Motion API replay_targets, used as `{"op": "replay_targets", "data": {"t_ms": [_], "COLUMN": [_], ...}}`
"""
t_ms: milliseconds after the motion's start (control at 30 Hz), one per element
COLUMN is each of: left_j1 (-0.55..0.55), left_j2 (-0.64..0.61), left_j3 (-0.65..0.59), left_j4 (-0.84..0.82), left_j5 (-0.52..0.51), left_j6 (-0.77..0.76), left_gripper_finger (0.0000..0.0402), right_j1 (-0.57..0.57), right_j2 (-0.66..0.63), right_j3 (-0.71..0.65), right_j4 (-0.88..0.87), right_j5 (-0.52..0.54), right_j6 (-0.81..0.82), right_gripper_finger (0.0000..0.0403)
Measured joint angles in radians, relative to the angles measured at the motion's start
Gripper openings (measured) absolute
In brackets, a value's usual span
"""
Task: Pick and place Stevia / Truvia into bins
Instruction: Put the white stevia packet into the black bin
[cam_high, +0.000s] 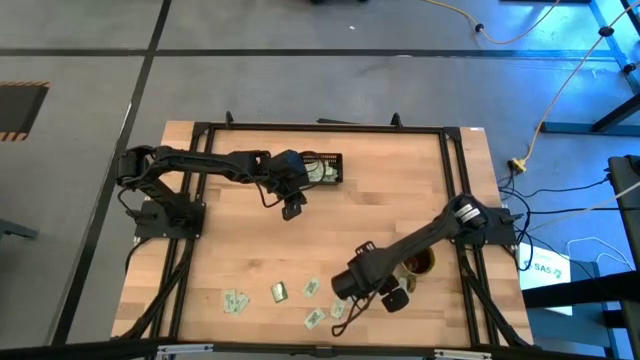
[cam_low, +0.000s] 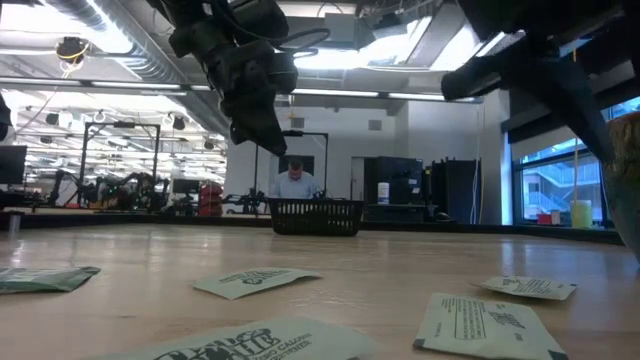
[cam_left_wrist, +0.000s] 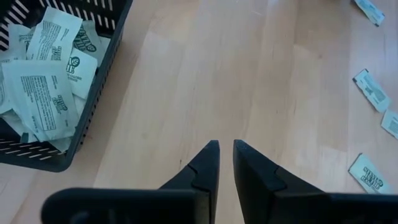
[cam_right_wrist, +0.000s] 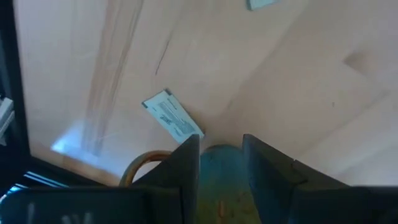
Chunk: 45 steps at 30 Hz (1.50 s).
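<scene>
The left gripper (cam_left_wrist: 225, 144) hangs above bare wood just beside the small black slatted tray (cam_left_wrist: 93, 102), its fingers nearly together with a narrow gap and nothing between them. The tray holds a heap of pale green-and-white paper sweetener packets (cam_left_wrist: 43, 74) — more packets (cam_high: 279, 291) lie scattered well away from this gripper, toward the table's near edge. The right gripper (cam_right_wrist: 221, 146) hovers over that scatter, fingers parted and empty, with one packet (cam_right_wrist: 172, 117) just ahead of its tips and the round brownish-gold mug (cam_high: 419, 262) beside it.

Bright overhead lights, wrist views w/ blur
</scene>
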Motion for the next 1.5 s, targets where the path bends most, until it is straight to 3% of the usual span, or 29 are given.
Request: {"op": "replay_targets", "data": {"t_ms": [567, 833, 1500], "left_j1": [0.0, 0.0, 0.0], "left_j2": [0.0, 0.0, 0.0], "left_j3": [0.0, 0.0, 0.0], "left_j4": [-0.037, -0.037, -0.043], "left_j5": [-0.006, -0.006, -0.006], "left_j6": [0.054, 0.079, 0.079], "left_gripper_finger": [0.0039, 0.0042, 0.0038], "right_j1": [0.083, 0.087, 0.114], "right_j2": [0.124, 0.132, 0.132], "right_j3": [-0.001, -0.001, -0.097], "right_j4": [0.007, 0.006, 0.065], "right_j5": [-0.002, -0.034, -0.048], "right_j6": [0.034, 0.114, 0.094], "right_gripper_finger": [0.0124, 0.0124, 0.0124]}}
